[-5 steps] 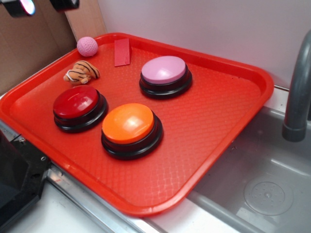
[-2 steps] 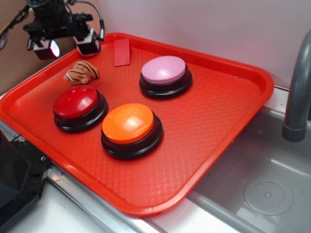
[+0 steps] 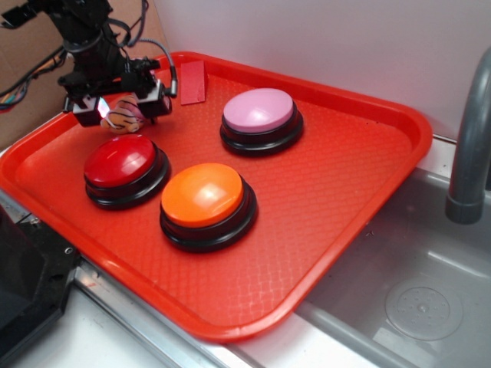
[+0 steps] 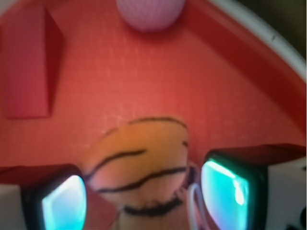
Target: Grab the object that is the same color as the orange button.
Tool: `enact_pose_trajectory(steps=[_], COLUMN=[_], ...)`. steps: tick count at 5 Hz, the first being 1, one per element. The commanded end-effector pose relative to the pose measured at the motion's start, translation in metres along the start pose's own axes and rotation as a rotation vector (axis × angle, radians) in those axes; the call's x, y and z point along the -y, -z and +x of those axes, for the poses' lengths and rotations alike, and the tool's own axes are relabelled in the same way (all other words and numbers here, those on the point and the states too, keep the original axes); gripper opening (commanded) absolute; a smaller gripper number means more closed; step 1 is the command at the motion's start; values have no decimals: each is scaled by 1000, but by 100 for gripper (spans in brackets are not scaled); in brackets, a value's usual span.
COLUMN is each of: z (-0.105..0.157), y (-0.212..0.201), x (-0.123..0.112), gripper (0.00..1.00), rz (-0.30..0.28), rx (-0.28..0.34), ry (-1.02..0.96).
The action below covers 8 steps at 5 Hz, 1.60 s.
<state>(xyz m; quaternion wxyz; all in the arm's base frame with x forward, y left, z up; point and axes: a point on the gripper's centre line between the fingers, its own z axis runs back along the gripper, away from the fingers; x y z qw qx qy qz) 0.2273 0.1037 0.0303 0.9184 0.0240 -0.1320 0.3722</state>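
Note:
The object, a small orange plush tiger with black stripes, lies on the far left of the red tray. My gripper has come down over it and stands open, one finger on each side. In the wrist view the tiger fills the space between the glowing left pad and right pad of the gripper, with narrow gaps on both sides. The orange button, domed on a black base, sits near the tray's front.
A red button stands just in front of the tiger and a pink button to its right. A flat red piece and a pink ball lie beyond the gripper. A grey faucet and sink are on the right.
The gripper came in from the upper left, moved right and down, and now straddles the tiger. The pink ball is now hidden behind the arm in the exterior view.

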Motion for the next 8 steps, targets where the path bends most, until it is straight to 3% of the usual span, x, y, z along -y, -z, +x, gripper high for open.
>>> enact_pose_trajectory(steps=[1, 3, 4, 6, 7, 8], z=[11, 32, 34, 18, 6, 23], y=[-1, -57, -100, -176, -179, -166], x=[-9, 9, 31, 73, 81, 70], gripper=[0, 0, 0, 0, 0, 4], rz=[-28, 3, 9, -144, -146, -101], rx=[-9, -58, -162, -106, -115, -148], ry=[-2, 194, 343, 488, 539, 505])
